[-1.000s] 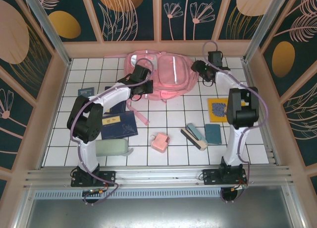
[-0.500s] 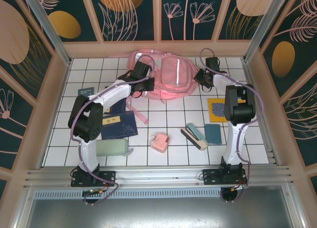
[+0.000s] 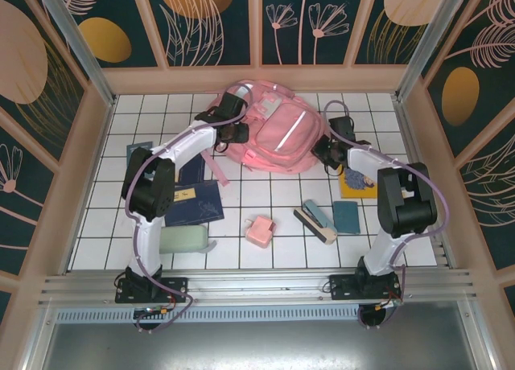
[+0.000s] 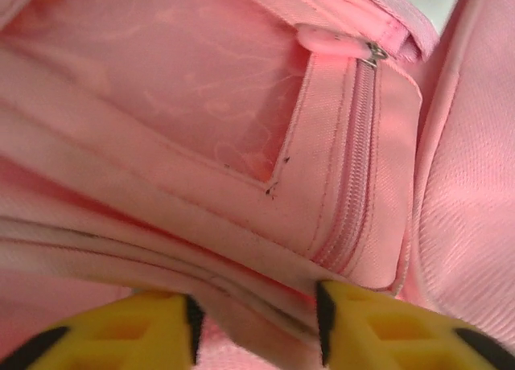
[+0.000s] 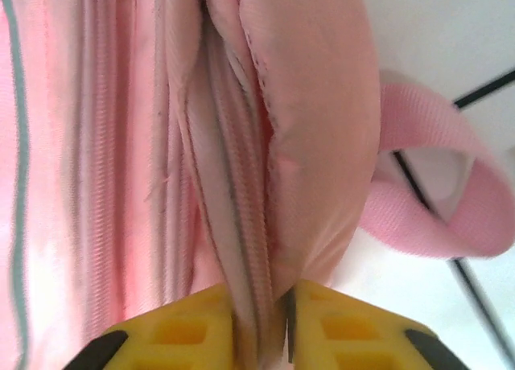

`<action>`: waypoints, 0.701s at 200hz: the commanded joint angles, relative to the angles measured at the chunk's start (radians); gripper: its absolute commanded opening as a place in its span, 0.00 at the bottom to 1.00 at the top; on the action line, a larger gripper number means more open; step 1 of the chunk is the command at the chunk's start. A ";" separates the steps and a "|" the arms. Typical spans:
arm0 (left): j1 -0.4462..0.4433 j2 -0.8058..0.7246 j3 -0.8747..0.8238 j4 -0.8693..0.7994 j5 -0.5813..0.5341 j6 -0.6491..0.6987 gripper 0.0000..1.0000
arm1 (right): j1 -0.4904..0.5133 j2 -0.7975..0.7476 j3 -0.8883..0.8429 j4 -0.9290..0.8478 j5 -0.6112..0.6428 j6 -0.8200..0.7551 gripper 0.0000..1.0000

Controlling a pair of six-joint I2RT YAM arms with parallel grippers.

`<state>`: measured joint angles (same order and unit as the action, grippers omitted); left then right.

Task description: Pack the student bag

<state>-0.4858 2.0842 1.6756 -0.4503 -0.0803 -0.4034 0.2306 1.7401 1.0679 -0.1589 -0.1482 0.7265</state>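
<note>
Pinching student bag [image 3: 278, 133] edge: right fingers [image 5: 169, 334] | pocket zipper [image 4: 350, 161] closed | contents hidden

No writing is legible — not even a label.

The student bag [image 3: 278, 133] is pink with silvery stripes, the fingers [image 5: 165, 336] yellow.

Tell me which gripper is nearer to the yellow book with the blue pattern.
Right. The right gripper pinches the student bag at its right edge, just beside the yellow book. The left gripper is at the bag's opposite side, far from it.
</note>
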 commanded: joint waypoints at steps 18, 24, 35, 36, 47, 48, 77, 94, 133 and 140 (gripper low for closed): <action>-0.002 -0.151 -0.122 0.114 0.038 -0.082 0.52 | 0.035 -0.083 0.038 -0.087 0.060 -0.071 0.51; -0.002 -0.170 -0.140 0.117 0.046 -0.098 0.52 | 0.046 -0.097 0.048 -0.104 0.084 -0.099 0.52; -0.002 -0.201 -0.180 0.129 0.069 -0.126 0.52 | 0.076 -0.116 0.070 -0.139 0.127 -0.151 0.53; -0.002 -0.204 -0.183 0.130 0.071 -0.127 0.52 | 0.079 -0.117 0.072 -0.144 0.131 -0.156 0.53; -0.002 -0.226 -0.220 0.140 0.097 -0.155 0.52 | 0.109 -0.129 0.096 -0.183 0.157 -0.195 0.52; -0.002 -0.228 -0.224 0.141 0.101 -0.156 0.52 | 0.111 -0.129 0.098 -0.187 0.158 -0.198 0.52; -0.002 -0.283 -0.320 0.176 0.124 -0.190 0.52 | 0.186 -0.145 0.130 -0.242 0.155 -0.257 0.47; -0.002 -0.307 -0.365 0.192 0.131 -0.216 0.52 | 0.236 -0.126 0.162 -0.261 0.137 -0.290 0.47; 0.014 -0.365 -0.455 0.229 0.129 -0.276 0.52 | 0.341 -0.031 0.240 -0.276 0.263 -0.471 0.57; 0.023 -0.409 -0.475 0.231 0.120 -0.289 0.52 | 0.358 -0.016 0.250 -0.267 0.286 -0.508 0.62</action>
<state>-0.4831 1.7737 1.2510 -0.2642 0.0410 -0.6281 0.5472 1.6661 1.2709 -0.3943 0.0372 0.3756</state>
